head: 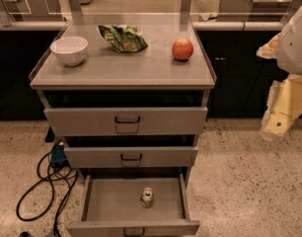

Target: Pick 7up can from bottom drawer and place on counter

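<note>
The 7up can (147, 197) stands upright on the grey floor of the bottom drawer (106, 201), which is pulled out; the can sits a little right of the drawer's middle. Above it, the middle and top drawers are pushed further in. The counter (141, 68) is the cabinet's flat grey top. My arm enters at the right edge of the view as a white housing with cream-coloured parts below it. The gripper (278, 125) hangs there beside the cabinet, higher than the counter, well above and to the right of the can.
On the counter are a white bowl (69, 50) at the left, a green foil snack bag (124, 37) at the back middle and a red-orange apple (182, 49) at the right. Black cables (45, 181) lie on the speckled floor left of the cabinet.
</note>
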### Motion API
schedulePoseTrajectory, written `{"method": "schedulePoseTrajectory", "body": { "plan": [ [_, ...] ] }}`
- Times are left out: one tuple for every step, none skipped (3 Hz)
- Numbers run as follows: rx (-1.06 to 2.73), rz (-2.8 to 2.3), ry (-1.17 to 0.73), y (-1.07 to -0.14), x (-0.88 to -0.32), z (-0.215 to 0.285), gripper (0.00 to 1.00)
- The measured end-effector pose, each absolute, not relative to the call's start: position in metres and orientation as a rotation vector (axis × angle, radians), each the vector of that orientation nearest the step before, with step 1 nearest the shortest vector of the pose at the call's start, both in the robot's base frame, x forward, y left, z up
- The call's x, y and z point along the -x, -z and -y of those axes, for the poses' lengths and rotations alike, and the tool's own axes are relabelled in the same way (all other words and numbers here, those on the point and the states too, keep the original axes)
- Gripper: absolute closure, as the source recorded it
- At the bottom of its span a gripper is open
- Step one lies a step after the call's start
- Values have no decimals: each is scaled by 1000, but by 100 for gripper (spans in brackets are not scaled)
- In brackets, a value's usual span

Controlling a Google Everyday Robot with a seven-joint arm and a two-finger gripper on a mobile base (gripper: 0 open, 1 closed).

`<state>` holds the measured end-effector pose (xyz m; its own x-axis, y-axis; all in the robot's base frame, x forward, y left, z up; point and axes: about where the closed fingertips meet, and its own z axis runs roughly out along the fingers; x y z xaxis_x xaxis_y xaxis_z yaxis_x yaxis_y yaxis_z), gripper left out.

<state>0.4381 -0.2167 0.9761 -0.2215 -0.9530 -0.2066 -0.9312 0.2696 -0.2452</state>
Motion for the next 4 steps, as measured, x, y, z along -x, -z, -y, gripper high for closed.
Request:
{"method": "schedulePoseTrajectory", "body": {
  "plan": [
    [1725,-2232,98,-976,-438,217,0],
    [1708,-2214,60,-964,-435,229,0],
    [1679,-2194,-29,-924,-422,257,0],
    [1628,-2229,-115,-857,-401,298,0]
  ]
}}
